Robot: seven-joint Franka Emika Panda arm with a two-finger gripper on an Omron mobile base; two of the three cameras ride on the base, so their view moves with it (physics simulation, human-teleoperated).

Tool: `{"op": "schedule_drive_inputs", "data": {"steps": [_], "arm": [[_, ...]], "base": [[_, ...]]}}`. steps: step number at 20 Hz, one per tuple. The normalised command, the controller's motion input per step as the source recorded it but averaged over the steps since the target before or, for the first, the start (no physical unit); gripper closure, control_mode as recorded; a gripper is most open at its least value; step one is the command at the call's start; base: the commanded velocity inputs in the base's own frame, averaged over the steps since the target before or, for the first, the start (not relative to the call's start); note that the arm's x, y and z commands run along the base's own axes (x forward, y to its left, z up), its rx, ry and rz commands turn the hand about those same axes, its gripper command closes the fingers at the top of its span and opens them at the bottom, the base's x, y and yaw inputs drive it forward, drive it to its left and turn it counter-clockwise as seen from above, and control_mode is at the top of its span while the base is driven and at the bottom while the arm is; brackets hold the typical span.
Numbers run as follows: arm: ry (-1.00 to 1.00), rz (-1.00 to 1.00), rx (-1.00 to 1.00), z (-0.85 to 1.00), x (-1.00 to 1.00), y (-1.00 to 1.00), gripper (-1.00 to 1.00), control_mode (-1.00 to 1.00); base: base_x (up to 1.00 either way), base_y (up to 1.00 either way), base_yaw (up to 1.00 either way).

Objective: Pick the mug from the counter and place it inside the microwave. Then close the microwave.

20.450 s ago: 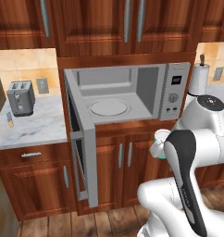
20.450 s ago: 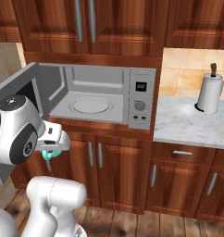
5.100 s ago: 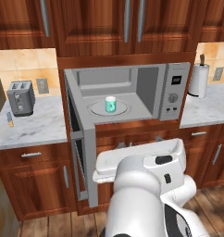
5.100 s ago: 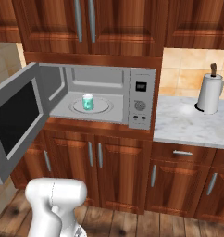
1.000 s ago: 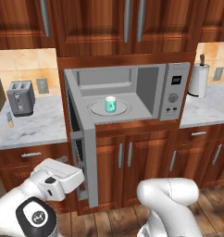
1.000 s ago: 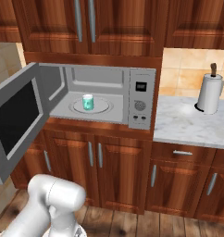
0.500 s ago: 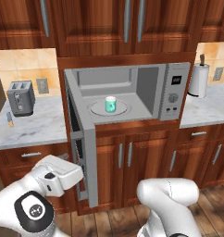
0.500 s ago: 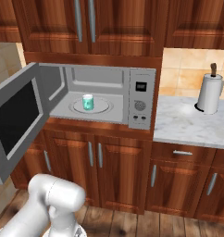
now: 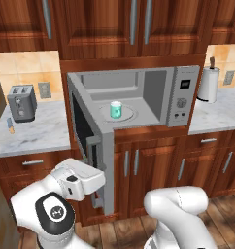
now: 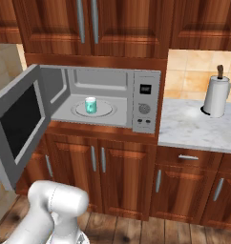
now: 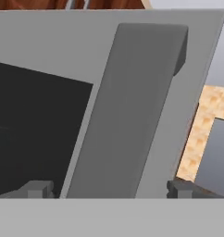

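Teal mug [image 9: 116,110] (whitish rim); grey-silver microwave [image 9: 160,95], dark-windowed door [image 10: 21,125]; reddish-brown wood cabinets [image 10: 122,27].

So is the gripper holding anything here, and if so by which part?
Nothing is held. The open gripper faces the grey bar handle of the grey-silver microwave's dark-windowed door, fingertips wide apart. The small teal-green mug stands free on the white turntable plate.

Arm folded low and to the left, elbow down near the floor. Gripper [image 11: 107,187] jaws spread wide, nothing held between them; fingertips [image 11: 39,187] dark, one at each side.
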Motion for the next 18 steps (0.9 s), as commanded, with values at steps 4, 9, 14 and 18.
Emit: {"op": "schedule_drive_inputs", "data": {"steps": [4,9,14,18], "arm": [[0.0,0.0,0.03,0.08,0.0,-0.8,-1.0,-1.0],[0.0,0.05,0.02,0.11,0.01,-0.79,-1.0,-1.0],[0.05,0.09,0.0,0.16,0.05,-0.67,-1.0,-1.0],[0.14,0.07,0.0,0.14,0.16,-0.6,-1.0,-1.0]], "base": [[0.0,0.0,0.0],[0.0,0.0,0.0],[0.0,0.0,0.0],[0.0,0.0,0.0]]}}
